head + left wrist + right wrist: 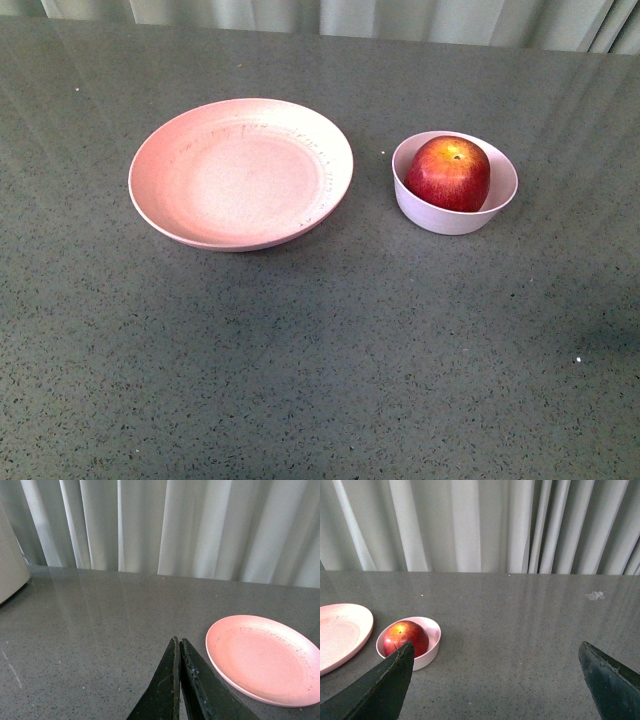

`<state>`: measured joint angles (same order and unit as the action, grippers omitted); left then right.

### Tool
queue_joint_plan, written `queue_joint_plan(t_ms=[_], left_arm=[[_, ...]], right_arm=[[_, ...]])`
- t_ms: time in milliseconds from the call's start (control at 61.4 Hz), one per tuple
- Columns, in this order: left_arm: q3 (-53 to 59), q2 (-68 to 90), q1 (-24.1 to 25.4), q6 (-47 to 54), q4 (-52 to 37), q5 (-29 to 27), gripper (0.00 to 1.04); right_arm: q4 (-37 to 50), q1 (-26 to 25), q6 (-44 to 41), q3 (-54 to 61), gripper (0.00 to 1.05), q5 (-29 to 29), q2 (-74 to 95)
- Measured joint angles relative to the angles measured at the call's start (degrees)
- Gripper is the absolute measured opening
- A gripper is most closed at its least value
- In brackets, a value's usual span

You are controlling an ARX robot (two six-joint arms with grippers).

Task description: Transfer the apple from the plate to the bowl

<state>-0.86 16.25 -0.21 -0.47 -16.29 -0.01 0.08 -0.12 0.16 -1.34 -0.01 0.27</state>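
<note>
On the speckled grey stone worktop (300, 380), the wide, shallow pale-pink plate (241, 172) at the left lies bare. Just right of it, apart from its rim, the small deep whitish-pink bowl (455, 183) holds the round glossy dark-red apple (449, 173), stem dimple up, so the move looks finished. Little can go wrong now (barring a careless arm). The left pincer (178, 645) is pressed together, tips above the worktop near the plate, and a low sweep could shove it. The right pincer (495, 655) is spread wide, empty, well apart from the bowl; swinging back low, it could clip the rim and tip the apple out.
</note>
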Motion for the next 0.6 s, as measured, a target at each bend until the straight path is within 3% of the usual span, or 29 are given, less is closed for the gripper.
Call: queue_joint_plan(t_ms=[375, 456, 603], left_arm=[[0.0, -6.2, 0.0, 0.0, 6.2, 0.0, 0.02], [0.0, -13.7, 0.0, 0.0, 15.4, 0.0, 0.02], [0.0, -15.4, 0.0, 0.0, 16.3, 0.0, 0.02]], right_arm=[[0.0, 0.0, 0.0, 0.0, 0.96, 0.0, 0.0], [0.0, 0.0, 0.0, 0.0, 0.96, 0.0, 0.0], [0.0, 0.0, 0.0, 0.0, 0.96, 0.0, 0.0]])
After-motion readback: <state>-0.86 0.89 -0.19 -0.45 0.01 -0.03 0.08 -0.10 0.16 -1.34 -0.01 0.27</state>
